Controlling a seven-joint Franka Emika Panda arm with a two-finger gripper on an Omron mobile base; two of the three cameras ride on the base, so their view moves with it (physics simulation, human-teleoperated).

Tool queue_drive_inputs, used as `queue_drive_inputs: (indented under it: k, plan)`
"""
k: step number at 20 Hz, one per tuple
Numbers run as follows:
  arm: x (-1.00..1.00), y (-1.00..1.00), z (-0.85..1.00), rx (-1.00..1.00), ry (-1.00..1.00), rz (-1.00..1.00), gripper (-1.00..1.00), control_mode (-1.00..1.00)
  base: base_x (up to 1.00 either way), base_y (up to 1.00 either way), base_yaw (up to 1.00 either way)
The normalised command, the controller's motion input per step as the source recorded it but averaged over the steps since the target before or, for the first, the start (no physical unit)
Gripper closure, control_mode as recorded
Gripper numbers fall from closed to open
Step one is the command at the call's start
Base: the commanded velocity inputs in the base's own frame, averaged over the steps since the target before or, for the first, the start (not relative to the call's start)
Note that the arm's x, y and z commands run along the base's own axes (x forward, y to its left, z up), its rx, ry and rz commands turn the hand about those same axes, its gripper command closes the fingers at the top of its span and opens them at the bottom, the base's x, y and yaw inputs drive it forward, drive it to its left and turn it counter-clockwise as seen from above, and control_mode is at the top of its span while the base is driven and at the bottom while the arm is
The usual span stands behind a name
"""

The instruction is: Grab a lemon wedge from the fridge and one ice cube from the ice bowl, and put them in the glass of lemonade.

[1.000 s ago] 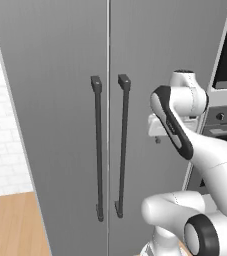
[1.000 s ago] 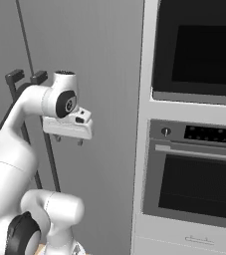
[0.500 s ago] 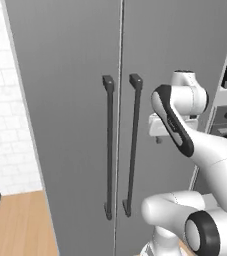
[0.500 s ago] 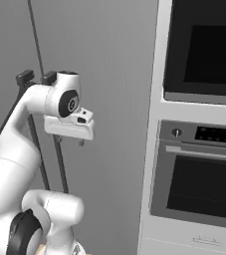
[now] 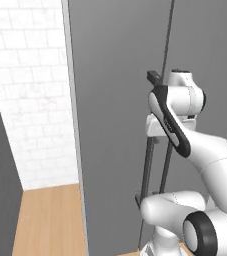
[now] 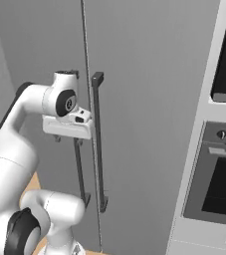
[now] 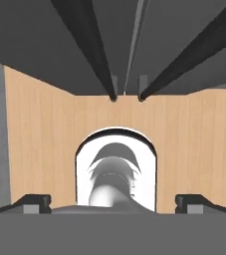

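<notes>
In the left base view you face the tall grey two-door fridge [image 5: 120,100], both doors shut, with the seam between them running up behind the white arm. Two dark vertical bar handles show just beside that seam, partly covered by the arm's wrist. Left of the fridge stands a white brick wall [image 5: 30,90], and below that wall lies a light wooden floor [image 5: 45,220]. The end effector's pale mounting block [image 5: 156,127] sits in front of the fridge handles at about mid height of the fridge; from here you cannot tell how the fingers stand. In the right base view the same fridge [image 6: 149,99] takes up the left and middle, and right of it you see the black-fronted oven column [image 6: 219,174] with its grey trim. The two dark handles [image 6: 97,144] hang either side of the fridge seam, and the end effector [image 6: 67,139] hangs close in front of the left one, not touching it as far as you can tell, its short fingers pointing down. In the hand view you look down along the fridge front: the two handles [image 7: 92,45] converge toward the wooden floor [image 7: 40,139], and the two dark fingertips [image 7: 32,201] stand wide apart with nothing between them.
</notes>
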Motion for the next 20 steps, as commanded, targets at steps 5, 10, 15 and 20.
queue_drive_inputs:
  k: [5, 10, 15, 20]
  plan:
    - [0.0, 0.0, 0.0, 0.0, 0.0, 0.0, -1.0, 1.0, -0.49, -0.15, -0.01]
    - [0.0, 0.0, 0.0, 0.0, 0.0, 0.0, -1.0, 1.0, -0.42, -0.35, -0.09]
    - [0.0, 0.0, 0.0, 0.0, 0.0, 0.0, -1.0, 1.0, -0.46, -0.12, -0.05]
    - [0.0, 0.0, 0.0, 0.0, 0.0, 0.0, -1.0, 1.0, -0.5, 0.0, 0.0]
